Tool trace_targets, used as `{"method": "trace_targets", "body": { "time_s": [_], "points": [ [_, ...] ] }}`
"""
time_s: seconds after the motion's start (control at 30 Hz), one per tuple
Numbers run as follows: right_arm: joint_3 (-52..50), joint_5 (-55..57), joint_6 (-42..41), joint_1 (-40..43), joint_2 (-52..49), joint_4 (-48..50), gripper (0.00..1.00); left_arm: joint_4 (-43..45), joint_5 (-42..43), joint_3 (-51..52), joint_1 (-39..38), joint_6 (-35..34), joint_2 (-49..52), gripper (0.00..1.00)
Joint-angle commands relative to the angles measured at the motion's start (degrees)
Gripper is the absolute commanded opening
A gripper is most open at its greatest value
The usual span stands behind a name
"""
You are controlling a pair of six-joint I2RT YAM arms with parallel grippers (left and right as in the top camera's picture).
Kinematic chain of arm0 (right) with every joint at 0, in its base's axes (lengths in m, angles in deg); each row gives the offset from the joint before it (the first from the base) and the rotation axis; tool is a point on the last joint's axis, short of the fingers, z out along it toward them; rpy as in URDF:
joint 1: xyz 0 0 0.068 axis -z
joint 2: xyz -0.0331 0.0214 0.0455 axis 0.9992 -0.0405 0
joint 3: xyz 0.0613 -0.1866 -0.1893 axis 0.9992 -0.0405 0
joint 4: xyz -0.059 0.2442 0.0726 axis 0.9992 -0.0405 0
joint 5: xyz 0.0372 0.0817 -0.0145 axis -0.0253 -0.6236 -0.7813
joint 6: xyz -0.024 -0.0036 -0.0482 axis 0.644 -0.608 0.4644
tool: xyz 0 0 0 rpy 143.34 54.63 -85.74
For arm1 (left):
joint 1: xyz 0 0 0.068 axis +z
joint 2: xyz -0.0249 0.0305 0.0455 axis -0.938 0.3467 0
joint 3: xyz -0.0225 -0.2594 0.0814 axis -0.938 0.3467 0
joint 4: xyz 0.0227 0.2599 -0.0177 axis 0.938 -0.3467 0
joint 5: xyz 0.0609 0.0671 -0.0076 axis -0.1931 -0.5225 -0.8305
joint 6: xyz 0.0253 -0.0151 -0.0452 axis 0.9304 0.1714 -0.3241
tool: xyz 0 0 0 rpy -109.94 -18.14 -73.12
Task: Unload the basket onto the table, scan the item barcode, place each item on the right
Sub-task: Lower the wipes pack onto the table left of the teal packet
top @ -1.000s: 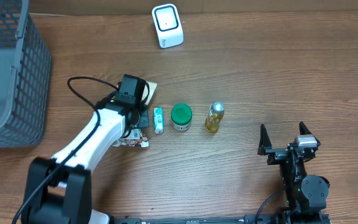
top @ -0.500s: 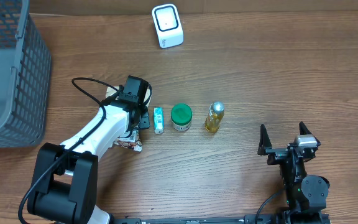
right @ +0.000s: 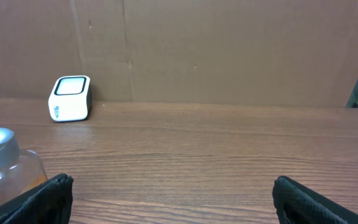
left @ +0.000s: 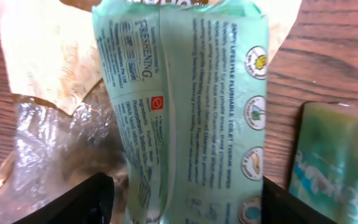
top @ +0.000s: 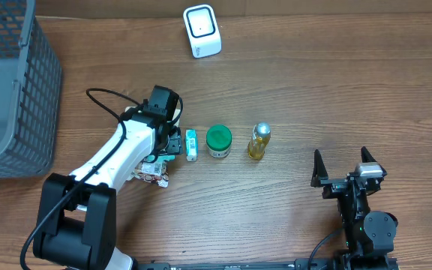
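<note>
The left gripper is hanging low over a soft green packet, its two dark fingers spread wide with the packet lying between them. The right-hand finger is sitting right at the packet's edge, and I cannot tell whether it is touching. The packet is glossy film, slightly puffy and wrinkled, covered in small dark print and a column of round icons. It is lying flat on the table, whose top is brown wood with a streaky grain.

Under the packet's far end a sheet of pale beige paper is showing, matte and smooth. Beside it, a crumpled clear wrapper is catching the light in sharp creases.

Just to the right of the packet, three things are standing in a row: a small teal carton, a squat jar with a round green lid, and a little clear bottle of yellow liquid with a silvery cap.

The scanner, a white rounded box with a dark square face, is sitting well apart at the far edge. A gray mesh basket is filling the far left corner.

The right gripper is hovering near the front right, its fingers fully spread and gripping nothing.
</note>
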Motion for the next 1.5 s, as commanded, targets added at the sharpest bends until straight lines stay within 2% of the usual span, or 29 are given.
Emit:
{"method": "trace_targets", "body": {
  "time_s": [0.0,0.13,0.2,0.27,1.23,1.3,1.33,1.4,1.47],
  "points": [
    [-0.6,-0.3,0.1,0.0,0.1,0.3,1.0,-1.4,-0.2,-3.3,0.0,1.7,-0.2,0.73],
    [-0.6,-0.3,0.1,0.0,0.1,0.3,1.0,-2.7,-0.2,-5.0,0.0,1.7,-0.2,0.73],
    [-0.6,-0.3,0.1,0.0,0.1,0.3,1.0,-2.6,-0.7,-5.1,0.1,1.7,-0.2,0.81],
    [-0.6,-0.3,0.1,0.0,0.1,0.3,1.0,-2.9,-1.3,-5.1,0.4,1.7,-0.2,0.82],
    [-0.6,-0.3,0.1,0.0,0.1,0.3,1.0,-1.2,0.2,-3.2,1.5,1.7,4.5,0.76],
    [-0.6,-0.3,0.1,0.0,0.1,0.3,1.0,-1.2,0.1,-3.2,1.5,1.7,5.9,0.73],
    [-0.6,-0.3,0.1,0.0,0.1,0.3,1.0,-1.2,0.1,-3.2,1.5,1.7,6.4,0.68],
    [-0.6,-0.3,0.1,0.0,0.1,0.3,1.0,-1.1,0.1,-3.2,1.5,1.7,7.3,0.49],
    [-0.6,-0.3,0.1,0.0,0.1,0.3,1.0,-1.0,-0.1,-3.3,1.5,1.8,7.4,0.39]
  ]
}}
